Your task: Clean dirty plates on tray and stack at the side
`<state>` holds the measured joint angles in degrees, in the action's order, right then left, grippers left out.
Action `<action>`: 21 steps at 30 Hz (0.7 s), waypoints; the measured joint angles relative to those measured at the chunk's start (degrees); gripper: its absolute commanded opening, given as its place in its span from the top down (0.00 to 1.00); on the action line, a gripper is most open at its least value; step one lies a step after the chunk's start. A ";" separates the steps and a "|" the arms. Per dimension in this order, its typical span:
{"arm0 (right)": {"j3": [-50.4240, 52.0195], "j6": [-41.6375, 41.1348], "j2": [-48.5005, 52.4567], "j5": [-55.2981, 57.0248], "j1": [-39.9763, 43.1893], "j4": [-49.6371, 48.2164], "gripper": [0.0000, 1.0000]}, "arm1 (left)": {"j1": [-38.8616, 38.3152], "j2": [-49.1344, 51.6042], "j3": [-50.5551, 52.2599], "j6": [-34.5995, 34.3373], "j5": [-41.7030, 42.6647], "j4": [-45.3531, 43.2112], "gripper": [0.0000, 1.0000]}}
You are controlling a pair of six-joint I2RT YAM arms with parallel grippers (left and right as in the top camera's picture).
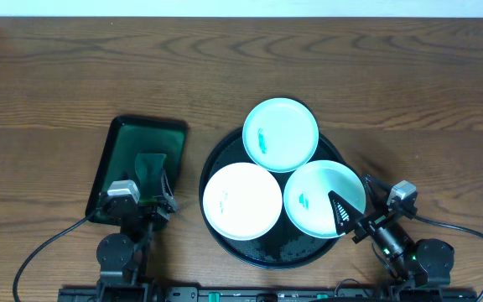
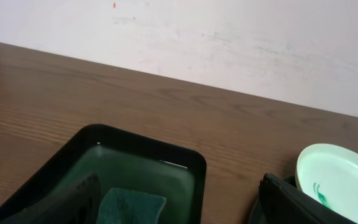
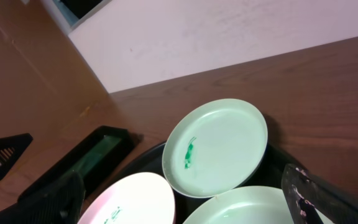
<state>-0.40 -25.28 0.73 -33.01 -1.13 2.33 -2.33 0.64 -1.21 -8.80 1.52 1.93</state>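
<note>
Tray [image 1: 283, 252]: round, black, bearing three teal-smeared plates. Far plate [image 1: 280, 134] overhangs its far rim. Near-left plate [image 1: 242, 201] lies within; near-right plate [image 1: 317, 186] overhangs its right rim. Right gripper [image 1: 348, 216]: jaws wide, empty, over its right edge. Left gripper [image 1: 145, 191]: jaws wide, empty, above green tray [image 1: 141, 124] to its left.

Left claw [image 2: 179, 182], right claw [image 3: 182, 177] — both open.

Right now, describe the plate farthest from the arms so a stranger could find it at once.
Start at the round black tray mid-table. The far plate lies alone behind the two near plates, which sit side by side. Only it juts out over the tray's far rim.
</note>
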 measured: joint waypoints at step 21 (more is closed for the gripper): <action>0.07 -22.38 0.07 -4.83 0.00 -17.11 0.01 | 0.00 0.00 0.00 0.00 -0.11 -0.74 0.18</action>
<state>-0.34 -47.66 0.80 -37.85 -1.13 -14.79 -2.33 0.64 -1.21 -8.80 1.41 1.19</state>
